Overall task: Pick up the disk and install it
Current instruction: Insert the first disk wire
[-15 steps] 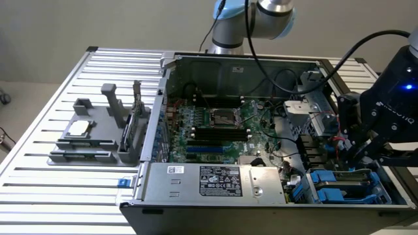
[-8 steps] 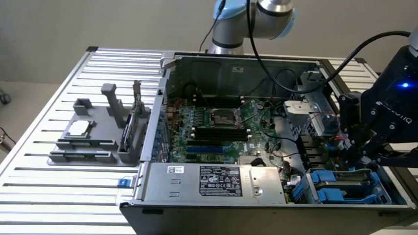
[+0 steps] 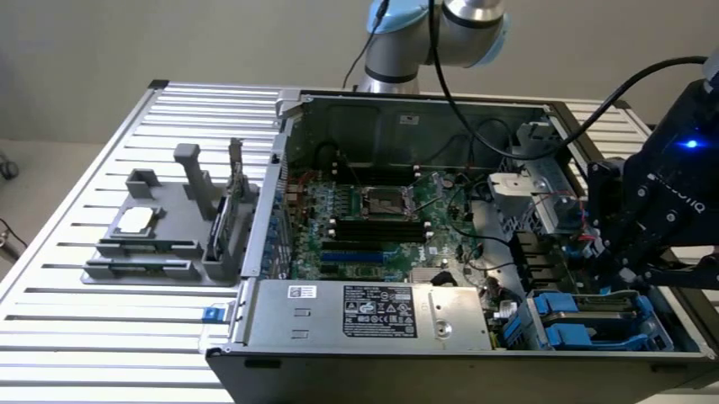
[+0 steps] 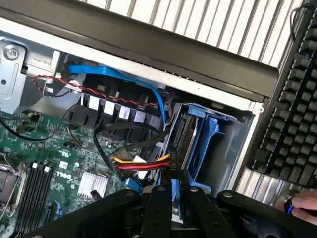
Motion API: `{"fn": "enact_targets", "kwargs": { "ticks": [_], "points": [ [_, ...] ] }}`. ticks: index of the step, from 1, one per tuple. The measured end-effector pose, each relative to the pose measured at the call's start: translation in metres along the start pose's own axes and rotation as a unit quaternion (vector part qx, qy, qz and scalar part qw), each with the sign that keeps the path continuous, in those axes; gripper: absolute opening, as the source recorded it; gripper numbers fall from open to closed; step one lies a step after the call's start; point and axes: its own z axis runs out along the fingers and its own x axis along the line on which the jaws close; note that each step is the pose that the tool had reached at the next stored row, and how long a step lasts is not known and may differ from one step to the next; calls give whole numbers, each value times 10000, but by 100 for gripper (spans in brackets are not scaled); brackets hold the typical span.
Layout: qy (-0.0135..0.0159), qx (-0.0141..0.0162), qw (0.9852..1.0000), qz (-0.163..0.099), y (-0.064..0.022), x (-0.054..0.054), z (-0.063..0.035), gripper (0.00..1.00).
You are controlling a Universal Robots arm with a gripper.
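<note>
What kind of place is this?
Probably a robot lab or workshop bench: an open grey metal computer case with a green circuit board sits on a slatted silver metal table, beside a silver-and-blue robot arm.

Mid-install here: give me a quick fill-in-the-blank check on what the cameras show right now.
1. The gripper hangs over the computer case's drive bay, at the exterior view's ___ side.
2. Its fingers are slightly open over the disk, whose carrier is coloured ___.
3. Beside the case, a black ___ with rows of keys lies on the slatted table.
Missing words: right; blue; keyboard.
</note>
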Motion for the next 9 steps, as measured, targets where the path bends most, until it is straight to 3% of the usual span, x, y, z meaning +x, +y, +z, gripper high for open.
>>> {"fn": "enact_targets", "kwargs": {
  "ticks": [9],
  "points": [
    [6,14,9987,515,16,6,24,16]
  ]
}}
